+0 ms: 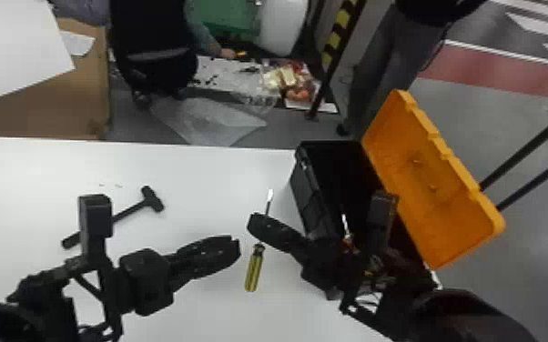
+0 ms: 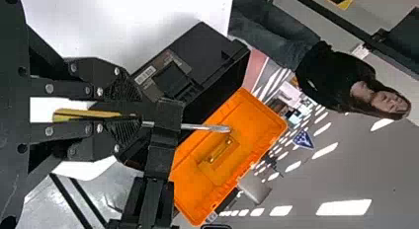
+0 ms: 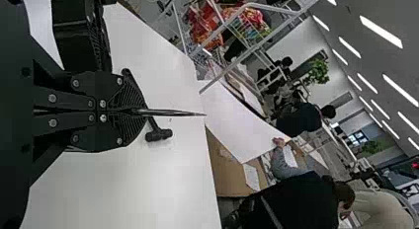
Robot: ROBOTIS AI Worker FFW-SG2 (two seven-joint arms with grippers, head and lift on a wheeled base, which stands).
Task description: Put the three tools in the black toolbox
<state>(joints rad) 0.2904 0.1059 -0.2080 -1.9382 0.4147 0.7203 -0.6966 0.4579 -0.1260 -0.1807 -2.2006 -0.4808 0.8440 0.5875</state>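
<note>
1. Head view: the yellow-handled screwdriver (image 1: 253,269) is between the two grippers, beside the black toolbox (image 1: 309,195).
2. Left wrist view: the left gripper (image 2: 142,116) is partly open and seems empty; the rigid handle (image 2: 86,115) should give the surest hold.
3. Right wrist view: the right gripper (image 3: 141,112) appears closed around the slim shaft (image 3: 170,112), probably light but slippery.

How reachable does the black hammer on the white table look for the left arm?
Probably yes: the hammer lies beside that arm, its head uncovered, though the left gripper points away.
</note>
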